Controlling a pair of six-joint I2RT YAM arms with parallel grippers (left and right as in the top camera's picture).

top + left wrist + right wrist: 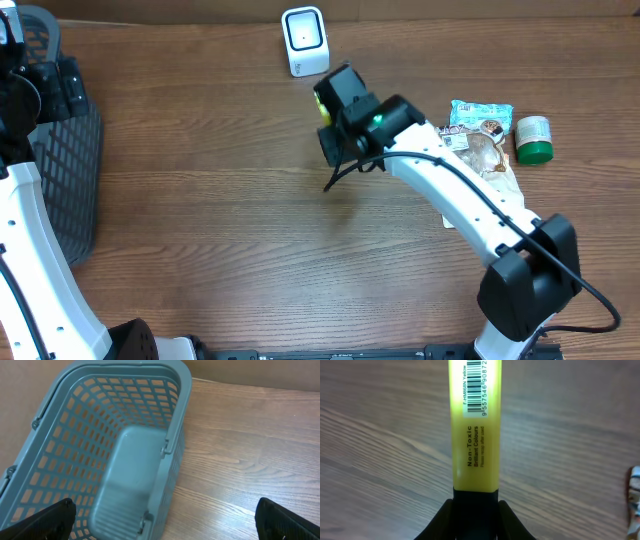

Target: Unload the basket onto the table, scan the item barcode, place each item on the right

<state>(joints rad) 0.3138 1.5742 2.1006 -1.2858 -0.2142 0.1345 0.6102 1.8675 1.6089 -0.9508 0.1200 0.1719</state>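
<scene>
Judging roughly: highlighter was clamped by right end effector, left end effector was spread apart; barcode was angled toward the right wrist camera, not the scanner.

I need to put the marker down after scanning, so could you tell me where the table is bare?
The widest bare stretch of table lies between the basket and the right arm, down to the near edge. It is crowded on the arm's far side, where the snack packets and the green-lidded jar sit together.
</scene>
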